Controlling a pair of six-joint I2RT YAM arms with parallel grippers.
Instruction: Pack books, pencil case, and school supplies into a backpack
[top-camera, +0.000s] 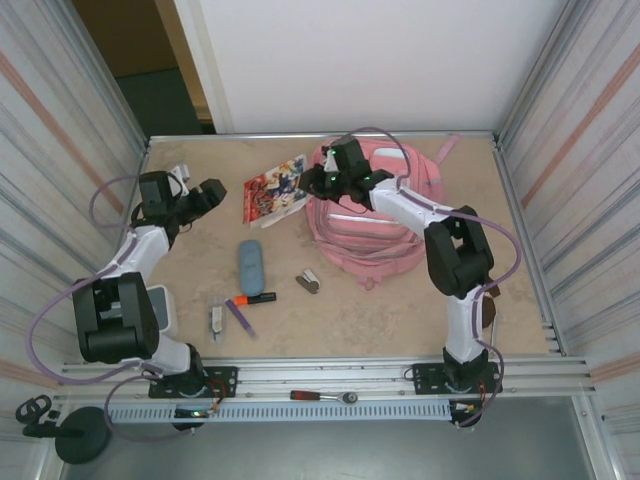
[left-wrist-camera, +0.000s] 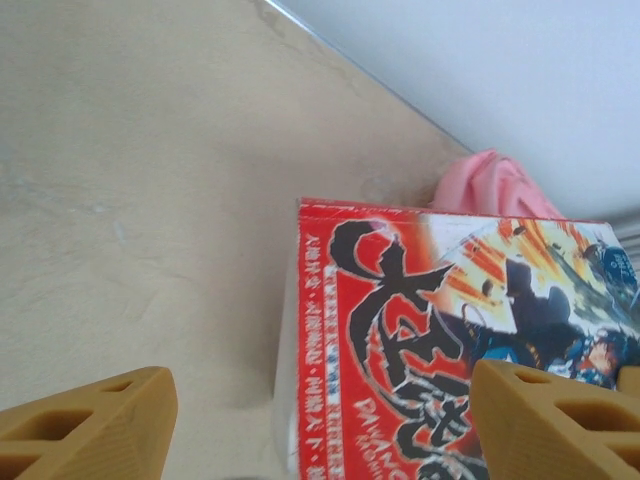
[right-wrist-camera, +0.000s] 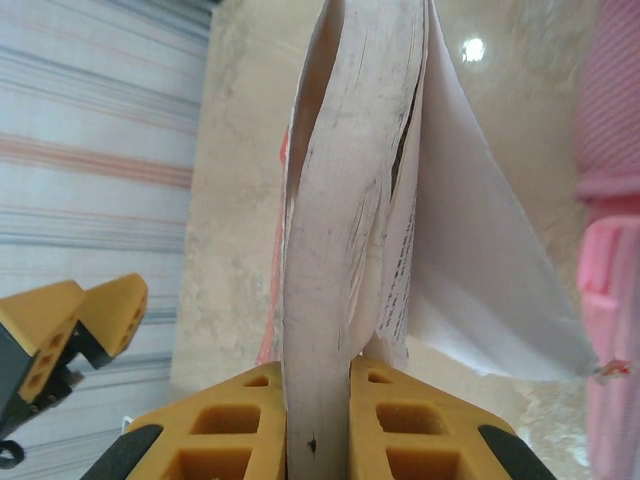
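Note:
The colourful red-white-blue book (top-camera: 275, 190) is held up above the back of the table, left of the pink backpack (top-camera: 375, 215). My right gripper (top-camera: 315, 180) is shut on the book's right edge. In the right wrist view the pale page block (right-wrist-camera: 340, 200) is pinched between the pads, around the gripper (right-wrist-camera: 318, 420), and loose pages fan to the right. My left gripper (top-camera: 205, 195) is open just left of the book. In its wrist view the gripper (left-wrist-camera: 320, 430) straddles the red cover's (left-wrist-camera: 400, 340) left edge without touching it.
The slate-blue pencil case (top-camera: 251, 267), orange highlighter (top-camera: 255, 297), purple pen (top-camera: 238, 316), silvery clear piece (top-camera: 215, 318) and grey-brown clip (top-camera: 309, 282) lie mid-table. A grey tray (top-camera: 162, 305) sits by the left arm. A red-handled tool (top-camera: 320, 396) rests on the front rail.

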